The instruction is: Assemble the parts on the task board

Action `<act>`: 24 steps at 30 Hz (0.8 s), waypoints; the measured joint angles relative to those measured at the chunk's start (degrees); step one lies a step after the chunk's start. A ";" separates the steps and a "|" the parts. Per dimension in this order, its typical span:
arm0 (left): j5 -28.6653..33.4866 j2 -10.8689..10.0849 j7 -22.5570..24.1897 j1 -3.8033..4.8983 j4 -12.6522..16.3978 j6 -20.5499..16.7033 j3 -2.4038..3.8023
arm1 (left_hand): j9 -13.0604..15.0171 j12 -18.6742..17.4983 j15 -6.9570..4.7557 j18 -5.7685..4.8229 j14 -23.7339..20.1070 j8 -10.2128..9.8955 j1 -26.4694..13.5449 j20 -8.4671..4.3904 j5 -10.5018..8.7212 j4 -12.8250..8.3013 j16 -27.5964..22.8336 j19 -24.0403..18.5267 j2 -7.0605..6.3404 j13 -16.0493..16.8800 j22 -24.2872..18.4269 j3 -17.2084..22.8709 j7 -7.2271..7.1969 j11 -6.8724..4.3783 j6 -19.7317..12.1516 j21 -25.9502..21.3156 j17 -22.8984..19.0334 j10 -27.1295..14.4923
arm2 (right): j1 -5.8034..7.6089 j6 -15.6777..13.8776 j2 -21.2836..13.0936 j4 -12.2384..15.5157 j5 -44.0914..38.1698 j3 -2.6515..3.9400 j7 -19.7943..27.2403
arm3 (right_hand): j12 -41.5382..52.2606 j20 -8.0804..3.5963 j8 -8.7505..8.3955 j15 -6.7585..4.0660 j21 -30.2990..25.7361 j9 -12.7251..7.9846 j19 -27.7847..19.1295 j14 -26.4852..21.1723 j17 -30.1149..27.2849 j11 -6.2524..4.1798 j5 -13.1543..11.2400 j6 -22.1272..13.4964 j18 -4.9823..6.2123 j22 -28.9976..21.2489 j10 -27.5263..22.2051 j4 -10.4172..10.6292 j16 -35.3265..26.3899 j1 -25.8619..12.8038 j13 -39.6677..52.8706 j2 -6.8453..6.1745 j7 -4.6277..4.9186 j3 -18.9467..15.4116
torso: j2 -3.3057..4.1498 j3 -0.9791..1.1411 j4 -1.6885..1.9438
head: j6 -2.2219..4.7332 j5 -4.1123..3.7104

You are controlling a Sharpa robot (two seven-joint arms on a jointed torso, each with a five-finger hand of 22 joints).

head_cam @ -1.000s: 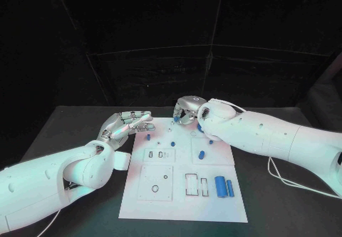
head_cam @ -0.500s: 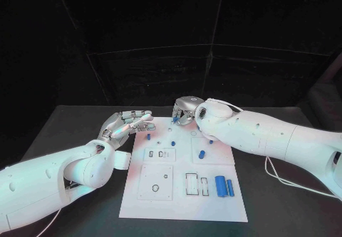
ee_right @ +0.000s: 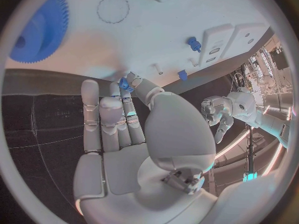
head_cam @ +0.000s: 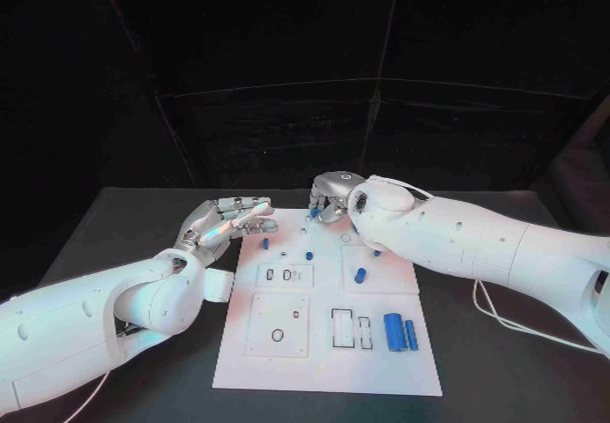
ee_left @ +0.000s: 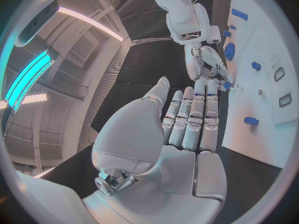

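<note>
The right hand (head_cam: 333, 196) hovers at the far edge of the task board (head_cam: 328, 370), its fingers (ee_right: 122, 115) curled in, with a small blue part (ee_right: 124, 83) pinched between the thumb and fingertips — the right wrist view shows the piece sitting right at the tips, close above the white plate. The left hand (head_cam: 226, 220) hangs just beside the board's far left corner with its fingers (ee_left: 193, 117) straight and lying close side by side, the thumb spread a little off to one side; it holds nothing and touches nothing. The task board is a flat, matt white plate lying in the middle of the black worktop (head_cam: 115, 231), divided into raised square panels with rectangular slots and round holes outlined in dark lines. Small blue parts stand or lie on it: a short peg (head_cam: 309, 256) near the middle, an oblong piece (head_cam: 360, 277) on the right panel, and two smooth blue cylinders (head_cam: 399, 332) lying side by side near the right edge. In the right wrist view a blue toothed gear (ee_right: 39, 30) lies flat on the plate. Both hands are silver metal with segmented fingers, on smooth glossy white arms
</note>
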 measured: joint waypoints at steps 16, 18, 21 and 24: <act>0.00 0.06 -0.09 0.00 -0.05 0.04 0.00 | 0.00 0.00 0.00 0.00 0.00 0.00 0.00 0.00 0.00 -0.23 0.00 0.00 0.00 0.00 -0.06 0.23 0.00 0.00 0.00 0.00 -0.01 0.00 | 0.01 0.26 0.06 0.43 -0.49 0.00 0.31 | -0.33 0.00 0.09 0.00 0.00 0.01 0.00 0.00 -0.33 0.00 -0.09 -0.41 0.00 -0.35 0.00 0.15 0.00 0.16 0.01 -0.31 0.05 0.16 | 0.01 0.01 0.00 | -0.26 0.08; 0.00 0.06 -0.10 0.00 -0.06 0.05 0.00 | 0.00 0.00 0.00 0.00 0.00 0.00 0.00 0.00 0.00 -0.23 0.00 0.00 0.00 0.00 -0.05 0.24 0.00 0.00 0.00 0.00 -0.01 0.00 | 0.01 0.26 -0.01 0.49 -0.50 0.00 0.38 | -0.33 0.00 0.10 0.00 0.00 0.01 0.00 0.00 -0.33 0.00 -0.09 -0.51 0.00 -0.35 0.00 0.15 0.00 0.16 0.00 -0.31 0.09 0.16 | 0.01 0.01 0.00 | -0.26 0.08; 0.00 0.06 -0.11 0.00 -0.08 0.05 0.00 | 0.00 0.00 0.00 0.00 0.00 0.00 0.00 0.00 0.00 -0.23 0.00 0.00 0.00 0.00 -0.05 0.24 0.00 0.00 0.00 0.00 -0.01 0.00 | 0.01 0.25 -0.07 0.55 -0.51 0.00 0.48 | -0.33 0.00 0.10 0.00 0.00 0.01 0.00 0.00 -0.33 0.00 -0.10 -0.51 0.00 -0.35 0.00 0.15 0.00 0.16 0.01 -0.31 0.05 0.16 | 0.01 0.01 0.00 | -0.32 0.12; 0.00 0.09 -0.13 0.00 -0.14 0.06 0.00 | 0.00 0.00 0.00 0.00 0.00 0.00 0.00 0.00 0.00 -0.23 0.00 0.00 0.00 0.00 -0.05 0.24 0.00 0.00 0.00 0.00 -0.01 0.00 | 0.01 0.19 -0.11 0.64 -0.53 0.00 0.61 | -0.33 0.00 0.08 0.00 0.00 0.01 0.00 0.00 -0.33 0.00 -0.10 -0.44 0.00 -0.35 0.00 0.15 0.00 0.16 0.01 -0.31 -0.03 0.16 | 0.01 0.01 0.01 | -0.36 0.17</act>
